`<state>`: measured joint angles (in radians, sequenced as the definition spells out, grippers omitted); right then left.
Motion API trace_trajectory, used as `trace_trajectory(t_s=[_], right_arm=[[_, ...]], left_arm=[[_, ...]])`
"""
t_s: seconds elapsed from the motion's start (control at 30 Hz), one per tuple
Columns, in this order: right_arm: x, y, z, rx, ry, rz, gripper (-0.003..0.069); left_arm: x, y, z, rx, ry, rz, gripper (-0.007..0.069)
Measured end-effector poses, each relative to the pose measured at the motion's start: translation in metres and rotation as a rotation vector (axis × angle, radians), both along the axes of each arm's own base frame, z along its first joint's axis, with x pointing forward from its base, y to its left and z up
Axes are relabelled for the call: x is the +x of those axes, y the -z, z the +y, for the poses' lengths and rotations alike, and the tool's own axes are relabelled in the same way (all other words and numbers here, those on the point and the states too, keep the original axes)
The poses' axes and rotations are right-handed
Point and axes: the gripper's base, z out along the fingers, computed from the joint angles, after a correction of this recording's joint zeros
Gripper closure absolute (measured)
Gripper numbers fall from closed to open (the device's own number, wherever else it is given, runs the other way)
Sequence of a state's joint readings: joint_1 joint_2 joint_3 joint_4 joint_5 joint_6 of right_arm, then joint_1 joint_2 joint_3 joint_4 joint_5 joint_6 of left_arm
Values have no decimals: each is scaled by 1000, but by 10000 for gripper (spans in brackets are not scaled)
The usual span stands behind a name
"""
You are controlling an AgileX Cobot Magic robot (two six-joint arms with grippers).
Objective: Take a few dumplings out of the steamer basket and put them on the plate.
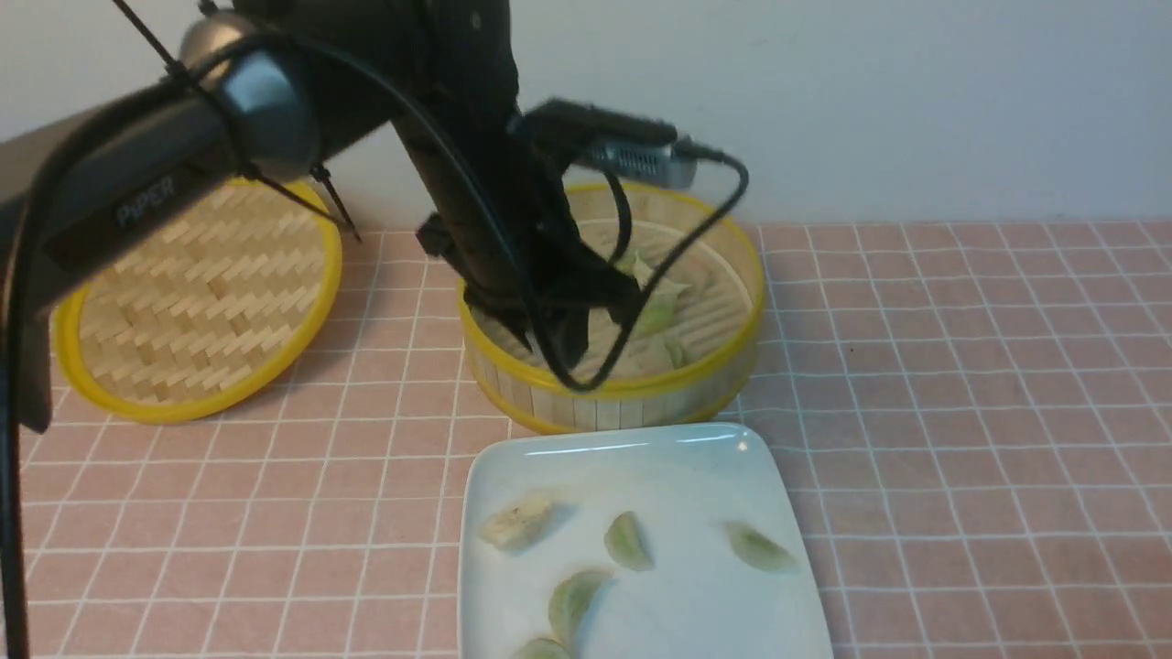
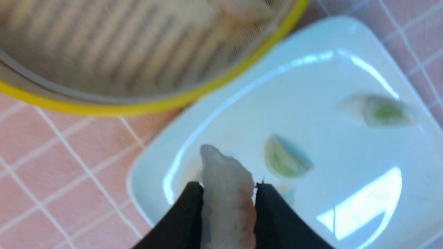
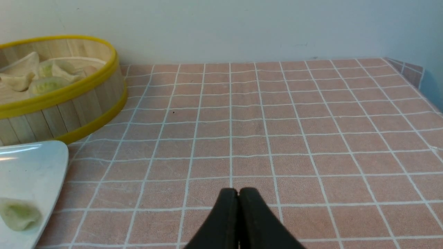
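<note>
— Between the two black fingers [image 2: 188,211] of the left gripper [image 2: 228,187], what is that?

— One small, pale whitish dumpling [image 2: 225,169] with soft, see-through skin. The fingers squeeze it from both sides. Its pointy end sticks out past the tips.

— Where is it?

— Up in the air, over the near side of the round bamboo steamer basket [image 1: 632,398] with yellow rims.

— Is it green?

— No. It looks whitish-grey all over, lumpy and a bit blurry.

— What lies in the basket?

— A few pale green dumplings [image 1: 657,307] on the ribbed floor, partly hidden behind the black arm.

— And just in front of the basket?

— A shiny white square plate [image 1: 641,458] with round corners. One beige dumpling [image 1: 517,522] and some green dumplings [image 1: 627,540] lie on it, apart from each other.

— What is left of the basket?

— A flat woven lid [image 1: 197,302] with a yellow rim, on the pink cloth [image 1: 961,366] with white squares.

— And the other arm?

— Well off to the right of the basket, the right gripper [image 3: 238,193] hangs over the cloth. Its fingers press together with nothing between them.
</note>
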<state>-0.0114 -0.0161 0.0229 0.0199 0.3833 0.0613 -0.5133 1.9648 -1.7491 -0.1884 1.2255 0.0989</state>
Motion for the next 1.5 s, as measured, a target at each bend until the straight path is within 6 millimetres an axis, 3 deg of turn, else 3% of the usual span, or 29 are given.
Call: trace_trajectory(t_s=[0.13,0.2,0.33,0.6,0.67,0.8,0.83,0.87,0.93,1.07,1.13,1.2,1.33,1.5], right_arm=[[0,0,0,0,0,0,673],[0,0,0,0,0,0,673],[0,0,0,0,0,0,673],[0,0,0,0,0,0,673],[0,0,0,0,0,0,673],[0,0,0,0,0,0,673],[0,0,0,0,0,0,673],[0,0,0,0,0,0,673],[0,0,0,0,0,0,673],[0,0,0,0,0,0,673],[0,0,0,0,0,0,673],[0,0,0,0,0,0,673],[0,0,0,0,0,0,673],[0,0,0,0,0,0,673]], left_arm=[[-16,33,-14,54,62,91,460],[-14,53,-19,70,67,119,460],[-9,74,-22,94,66,151,440],[-7,78,-23,101,64,162,179],[-4,71,-24,92,58,144,183],[-2,48,-24,72,38,80,334],[-5,30,-20,63,30,38,451],[-8,16,-18,49,23,9,520],[-19,-16,-11,12,10,-51,589],[-55,-80,12,-93,-7,-213,628],[-85,-113,29,-173,-14,-362,631],[-106,-130,44,-241,-27,-477,631],[-147,-137,70,-345,-47,-634,631],[-187,-120,99,-440,-78,-780,631]])
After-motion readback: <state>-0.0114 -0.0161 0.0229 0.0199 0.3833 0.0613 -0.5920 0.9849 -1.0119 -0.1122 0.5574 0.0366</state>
